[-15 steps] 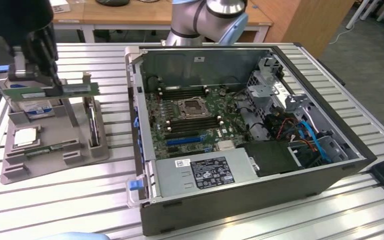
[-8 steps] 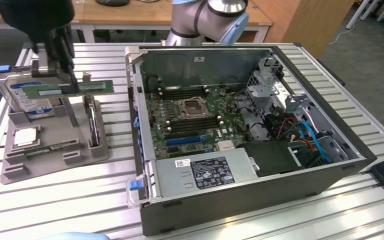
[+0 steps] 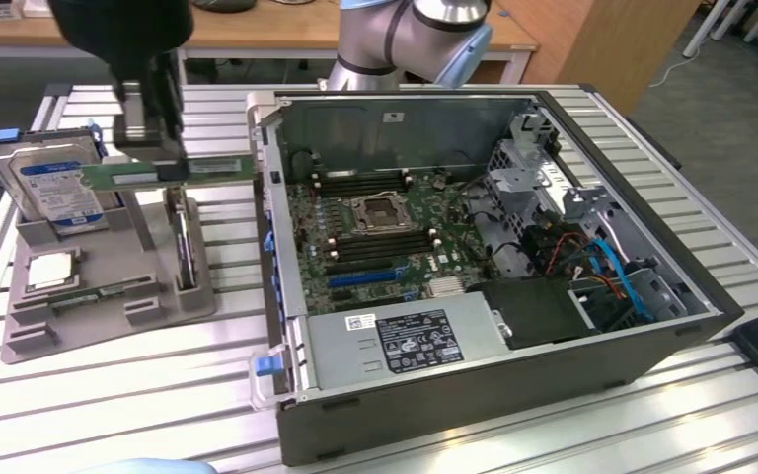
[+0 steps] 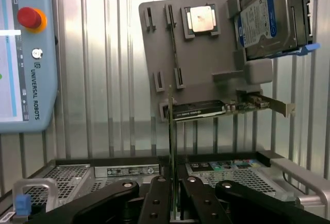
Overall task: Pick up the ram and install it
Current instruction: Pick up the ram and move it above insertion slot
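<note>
The gripper [image 3: 155, 163] pinches the ram [image 3: 214, 167] across its thin faces above the grey parts holder [image 3: 103, 316], beside the open computer case [image 3: 511, 385]; so narrow a grip may let the stick pivot or slip, causing slot misalignment.

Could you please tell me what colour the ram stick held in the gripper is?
The ram is green; it shows best in the exterior view.
</note>
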